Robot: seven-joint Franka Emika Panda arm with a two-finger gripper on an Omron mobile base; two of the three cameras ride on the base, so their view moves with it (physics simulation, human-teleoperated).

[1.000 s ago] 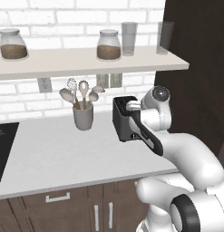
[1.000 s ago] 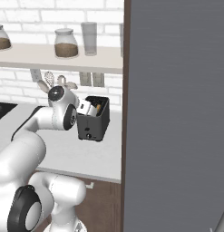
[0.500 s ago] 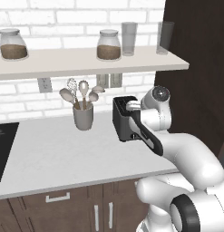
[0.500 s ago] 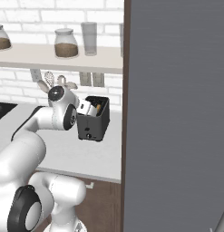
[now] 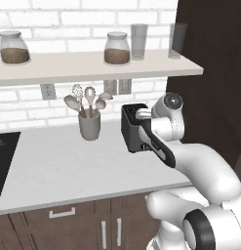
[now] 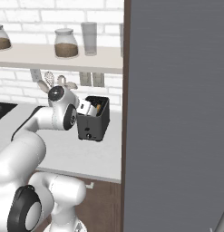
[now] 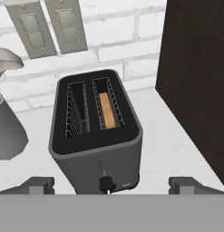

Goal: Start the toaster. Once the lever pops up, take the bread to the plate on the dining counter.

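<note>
Pincer (image 7: 111,186) is spread wide w/ nothing in it, one tip low on each side of the hand view and the toaster (image 7: 96,136) sitting between and just beyond them. I read that as hovering above and in front of the toaster's narrow end, not touching anything yet.

Toaster stands upright on the light tabletop (image 5: 58,166), near the dark tall panel (image 7: 195,81) on one side and the utensil crock (image 5: 90,126) on the other. From the right base view it's just past my wrist, close to the wall.

Bread (image 7: 107,110) is down in one of the two slots, golden top edge showing, sitting low inside the wire guides. Other slot looks empty.

Lever (image 7: 105,183) on the near end face sits low on its track in the hand view. Can't tell from here whether that means already pressed or just its rest spot, so I won't call the toaster started.

Progress as I judge it: early. Slice is loaded, I'm lined up on the lever end, that's abt it. Left to do: press lever (if not done), wait for pop-up, pull the slice, drive to the dining counter and set it on the plate.
</note>
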